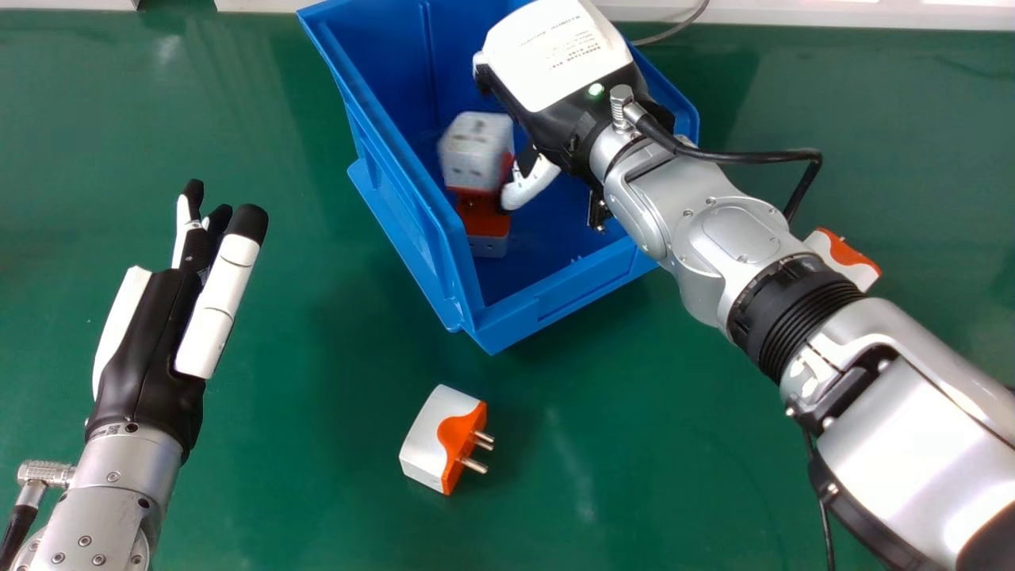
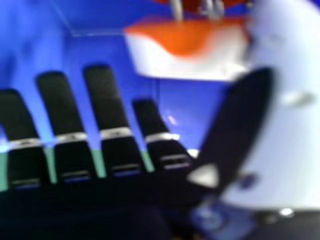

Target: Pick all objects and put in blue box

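White-and-orange plug adapter in blurred view inside the blue box, just beside the thumb of my right hand. It shows above a second adapter on the box floor; whether the upper one touches my thumb or the lower adapter, I cannot tell. From my right hand, the fingers appear straight and spread, the thumb wide of them, gripping nothing between. On the green table, a third adapter lies near me, on the near side of the box, its metal prongs pointing right. A fourth rests right of the box, partly behind my right arm. My left hand is at the left, fingers extended, apart from the box.
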